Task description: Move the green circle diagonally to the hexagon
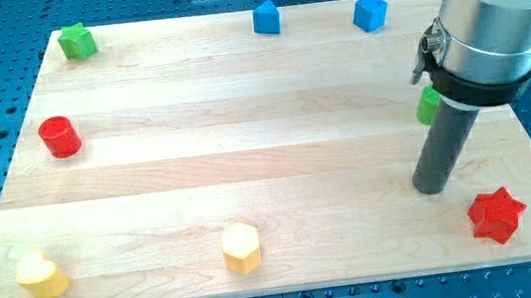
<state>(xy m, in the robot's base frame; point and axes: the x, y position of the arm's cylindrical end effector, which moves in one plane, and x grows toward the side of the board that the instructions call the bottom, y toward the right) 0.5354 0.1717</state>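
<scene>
The green circle [428,105] shows in large part at the view's right, only partly hidden behind my rod. The yellow hexagon [241,248] sits near the view's bottom, middle. My tip [431,188] rests on the board below the green circle and far to the right of the hexagon. It touches no block that I can see.
A red star [497,215] lies just right of and below my tip. A yellow heart [40,275] is at bottom left, a red cylinder [60,136] at left, a green star [77,41] at top left. Two blue blocks [267,17] [369,13] sit along the top edge.
</scene>
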